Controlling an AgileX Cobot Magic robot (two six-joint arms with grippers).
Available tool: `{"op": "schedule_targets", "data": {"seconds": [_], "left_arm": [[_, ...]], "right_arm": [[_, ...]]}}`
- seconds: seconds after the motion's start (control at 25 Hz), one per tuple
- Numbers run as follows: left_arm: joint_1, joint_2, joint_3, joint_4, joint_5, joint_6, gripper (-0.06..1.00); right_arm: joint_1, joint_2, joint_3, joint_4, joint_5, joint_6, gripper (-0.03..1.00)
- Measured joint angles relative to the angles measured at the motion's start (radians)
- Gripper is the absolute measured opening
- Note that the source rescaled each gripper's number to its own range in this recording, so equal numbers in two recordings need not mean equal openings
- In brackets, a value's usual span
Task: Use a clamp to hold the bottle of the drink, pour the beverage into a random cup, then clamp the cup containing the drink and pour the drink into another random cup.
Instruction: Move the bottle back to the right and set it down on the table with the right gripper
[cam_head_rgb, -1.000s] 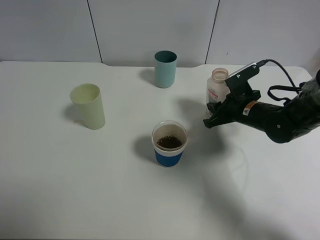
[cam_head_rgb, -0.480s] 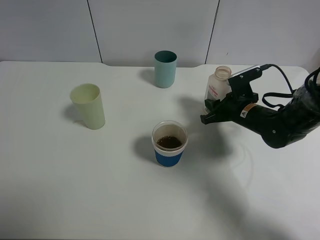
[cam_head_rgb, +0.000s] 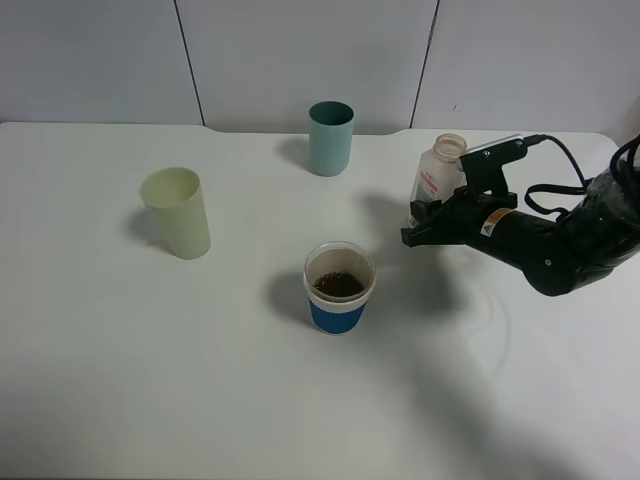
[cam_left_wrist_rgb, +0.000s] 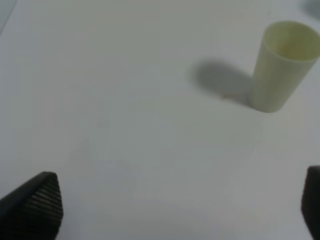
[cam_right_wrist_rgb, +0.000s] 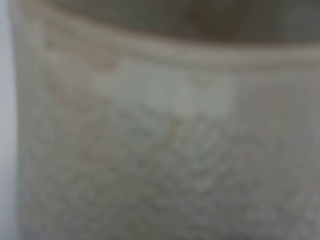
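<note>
Starting on the left: the left gripper (cam_left_wrist_rgb: 172, 212) shows up only in its own wrist camera. Its jaws are spread wide with nothing between them, hanging over bare table (cam_head_rgb: 200, 380) with the pale yellow-green tumbler (cam_head_rgb: 177, 213) a bit further off. That tumbler stands upright on the left side and looks dry inside, so I'd say nothing has gone into it yet.

In the middle, the teal tumbler (cam_head_rgb: 330, 137) sits at the far edge, well apart from everything. Nearer to us is the short cup with the blue sleeve (cam_head_rgb: 340, 290), upright, with brown drink (cam_head_rgb: 339, 285) in the bottom of it. So the first pour looks done to me.

On the right, the bottle (cam_head_rgb: 437, 178) leans a little, mouth up. The right gripper (cam_head_rgb: 420, 228) is clamped shut on its lower part, and the right wrist camera is just a blur of bottle. Its base is hidden, so I can't tell if it's resting on the table or lifted.

Left to do, I reckon: let go of the bottle, grab the blue-sleeved cup, and tip the drink into another cup.
</note>
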Motion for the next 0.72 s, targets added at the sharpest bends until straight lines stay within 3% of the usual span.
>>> {"op": "schedule_targets", "data": {"seconds": [0.72], "left_arm": [[0.000, 0.000, 0.000, 0.000, 0.000, 0.000, 0.89]], "right_arm": [[0.000, 0.000, 0.000, 0.037, -0.010, 0.007, 0.00]]}}
